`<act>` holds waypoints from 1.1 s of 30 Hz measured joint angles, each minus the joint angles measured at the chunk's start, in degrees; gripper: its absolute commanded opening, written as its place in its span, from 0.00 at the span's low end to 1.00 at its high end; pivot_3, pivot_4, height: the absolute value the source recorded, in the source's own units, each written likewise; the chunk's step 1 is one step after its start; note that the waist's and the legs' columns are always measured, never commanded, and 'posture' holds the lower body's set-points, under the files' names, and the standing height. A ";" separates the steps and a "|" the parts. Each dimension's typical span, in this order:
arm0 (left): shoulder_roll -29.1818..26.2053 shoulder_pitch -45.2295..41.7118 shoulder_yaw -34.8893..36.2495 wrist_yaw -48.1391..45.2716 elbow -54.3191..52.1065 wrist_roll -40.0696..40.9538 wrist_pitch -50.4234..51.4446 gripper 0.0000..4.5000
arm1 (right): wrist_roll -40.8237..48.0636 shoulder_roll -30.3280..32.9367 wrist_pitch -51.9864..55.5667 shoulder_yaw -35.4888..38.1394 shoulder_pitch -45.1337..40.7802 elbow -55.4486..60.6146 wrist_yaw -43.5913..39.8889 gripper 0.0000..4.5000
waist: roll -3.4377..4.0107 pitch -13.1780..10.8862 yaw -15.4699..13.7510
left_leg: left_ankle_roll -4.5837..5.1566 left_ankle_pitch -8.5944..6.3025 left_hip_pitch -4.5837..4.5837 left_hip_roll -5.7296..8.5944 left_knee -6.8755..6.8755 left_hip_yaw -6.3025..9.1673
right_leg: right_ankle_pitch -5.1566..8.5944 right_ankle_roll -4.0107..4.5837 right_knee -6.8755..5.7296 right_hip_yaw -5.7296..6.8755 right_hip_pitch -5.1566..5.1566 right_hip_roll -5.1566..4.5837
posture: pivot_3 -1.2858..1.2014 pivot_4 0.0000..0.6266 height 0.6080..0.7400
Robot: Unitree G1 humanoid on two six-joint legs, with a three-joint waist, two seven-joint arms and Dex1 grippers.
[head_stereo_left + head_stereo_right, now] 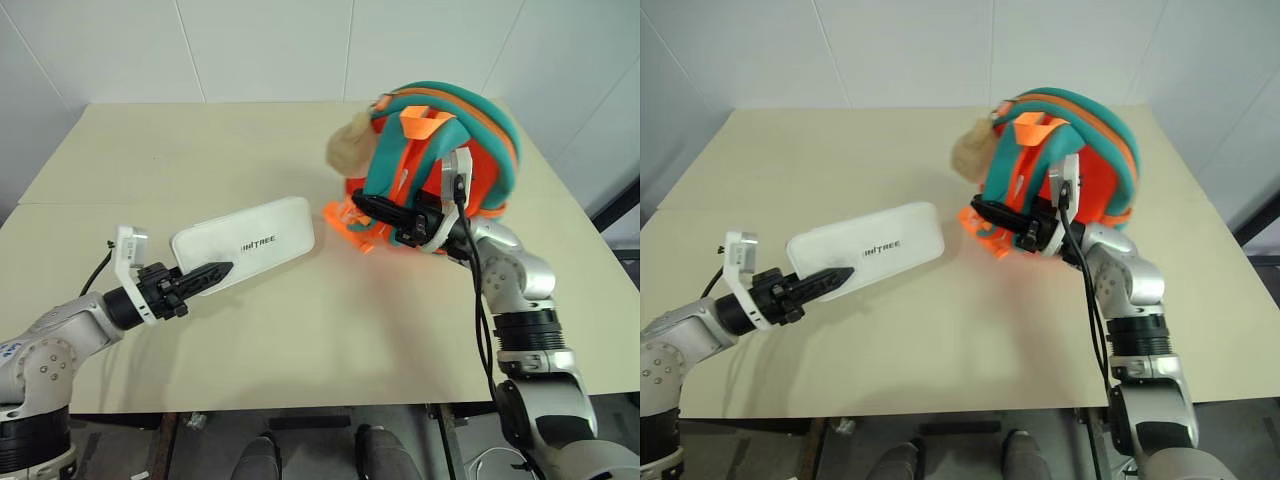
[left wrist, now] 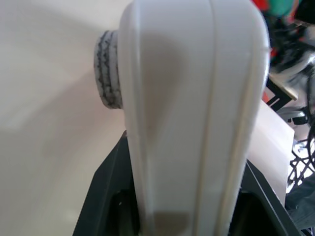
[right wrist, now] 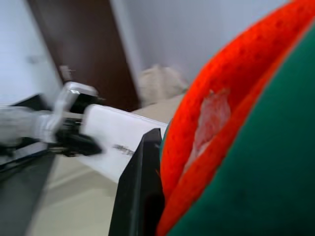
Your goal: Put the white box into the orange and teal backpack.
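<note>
**Box held out, backpack gripped and lifted off the table**

The left gripper (image 1: 212,272) is clamped on one end of the flat white box with rounded corners and dark lettering (image 1: 250,242), which juts beyond its fingertips toward the dome-shaped orange and teal backpack (image 1: 450,150). The right gripper (image 1: 375,208) has its fingers closed on the backpack's orange fabric, the bag bulging above and behind them.

Judged risks: held by one end only, the box may pivot or slip between the fingers; pinched fabric may keep the opening shut, so the box would jam against the bag.

The left wrist view shows the box's edge seated between the fingers. The right wrist view shows the orange mesh against one black finger (image 3: 140,191).
</note>
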State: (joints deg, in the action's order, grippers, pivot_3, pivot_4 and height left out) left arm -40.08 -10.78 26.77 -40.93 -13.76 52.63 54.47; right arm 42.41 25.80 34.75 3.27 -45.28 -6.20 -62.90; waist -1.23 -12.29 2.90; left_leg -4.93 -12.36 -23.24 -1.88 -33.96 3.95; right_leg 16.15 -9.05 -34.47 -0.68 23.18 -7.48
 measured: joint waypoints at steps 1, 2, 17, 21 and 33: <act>-0.22 0.69 0.13 -0.36 0.06 -0.04 -0.12 0.31 | 1.52 1.29 2.89 -0.10 0.14 1.57 -0.78 0.04 | 0.00 0.00 -0.17 | 0.00 0.00 -0.01 0.00 -0.02 0.00 | 0.01 0.02 -0.03 -0.01 0.04 0.00 | 0.52 0.24 1.00; -0.53 1.41 0.36 -1.04 0.06 -0.04 -0.44 0.31 | 3.20 3.24 5.97 -0.55 0.66 3.34 -2.15 0.04 | 0.00 0.00 -0.36 | 0.00 0.00 -0.04 0.00 -0.02 0.00 | 0.01 0.03 -0.03 -0.01 0.07 0.00 | 0.52 0.24 1.00; -3.59 2.84 10.01 -3.49 -5.72 6.86 -3.47 0.31 | 9.45 18.69 21.55 -3.32 3.41 7.58 -17.25 0.04 | -0.04 0.00 -1.43 | 0.07 -0.09 -0.15 0.00 -0.13 -0.04 | 0.05 0.11 0.03 -0.01 0.15 -0.02 | 0.52 0.24 1.00; -3.58 -1.09 7.58 -2.88 -6.46 6.75 -6.38 0.31 | 8.77 18.65 21.40 -4.67 3.79 8.34 -17.88 0.04 | -0.05 0.00 -1.47 | 0.07 -0.09 -0.16 0.01 -0.15 -0.04 | 0.05 0.10 0.01 -0.02 0.15 -0.01 | 0.52 0.24 1.00; -5.25 -11.45 -7.83 -12.27 2.62 -4.42 -16.00 0.31 | 8.57 18.50 21.60 -4.85 7.15 11.21 -16.43 0.04 | -0.07 0.00 -1.47 | 0.06 -0.09 -0.19 0.01 -0.20 -0.04 | 0.04 0.08 -0.03 -0.01 0.17 0.01 | 0.52 0.24 1.00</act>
State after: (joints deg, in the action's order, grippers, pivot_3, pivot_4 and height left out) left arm -45.33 -22.24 18.94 -53.20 -11.14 48.21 38.47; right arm 50.99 44.30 56.34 -1.59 -38.12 5.01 -79.33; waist -1.29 -12.29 1.43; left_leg -4.87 -12.45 -23.42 -1.87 -34.16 3.92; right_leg 16.19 -8.98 -34.50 -0.69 23.35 -7.47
